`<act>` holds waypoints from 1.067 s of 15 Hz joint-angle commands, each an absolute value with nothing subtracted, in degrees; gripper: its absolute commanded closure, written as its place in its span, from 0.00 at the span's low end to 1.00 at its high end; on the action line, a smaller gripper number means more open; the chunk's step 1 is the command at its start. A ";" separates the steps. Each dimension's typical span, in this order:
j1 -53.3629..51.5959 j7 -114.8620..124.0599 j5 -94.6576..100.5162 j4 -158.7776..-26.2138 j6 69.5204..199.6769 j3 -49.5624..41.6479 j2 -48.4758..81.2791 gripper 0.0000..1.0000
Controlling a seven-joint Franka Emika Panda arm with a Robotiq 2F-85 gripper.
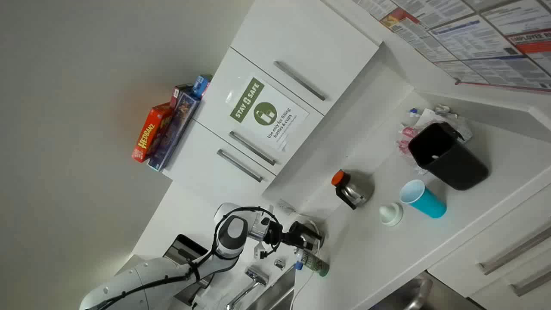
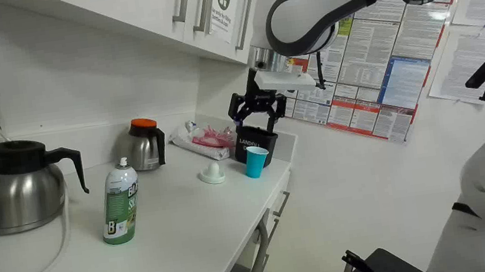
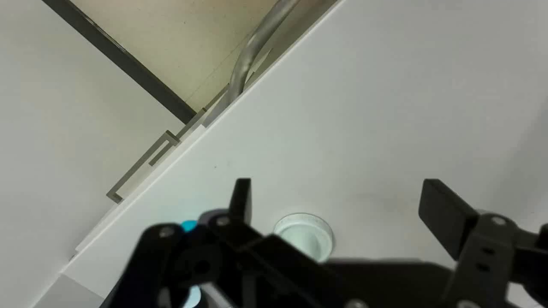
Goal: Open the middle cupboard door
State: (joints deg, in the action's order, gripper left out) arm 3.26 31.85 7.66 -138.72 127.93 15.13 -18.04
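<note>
The middle cupboard door (image 1: 249, 134) is in the upper centre of the frame in an exterior view, closed and flush with the plain white doors (image 1: 297, 47) on either side. It bears a green-and-white sticker (image 1: 267, 113) and a slim silver handle (image 1: 253, 148). The hand (image 2: 255, 125) is released, its fingers (image 3: 441, 214) spread wide; in the wrist view they stand at the lower centre and lower right of the frame, with the counter (image 3: 364, 128) showing between them. In an exterior view the hand is at the lower centre of the frame, apart from the door. On the counter stand a black bin (image 1: 462, 168), a blue cup (image 1: 431, 206), a steel jug with an orange lid (image 1: 360, 189) and a green-and-white spray can (image 2: 121, 203).
</note>
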 commanded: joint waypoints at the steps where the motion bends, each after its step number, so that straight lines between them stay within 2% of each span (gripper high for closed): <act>1: 1.78 32.22 8.21 -138.61 127.73 13.71 -17.92 0.00; 5: 1.82 32.30 8.59 -138.55 128.64 13.64 -17.78 0.00; 16: -3.34 12.13 2.27 -131.83 158.29 7.55 -16.73 0.00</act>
State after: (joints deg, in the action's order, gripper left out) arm -0.38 20.75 5.92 -135.12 154.41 10.74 -17.73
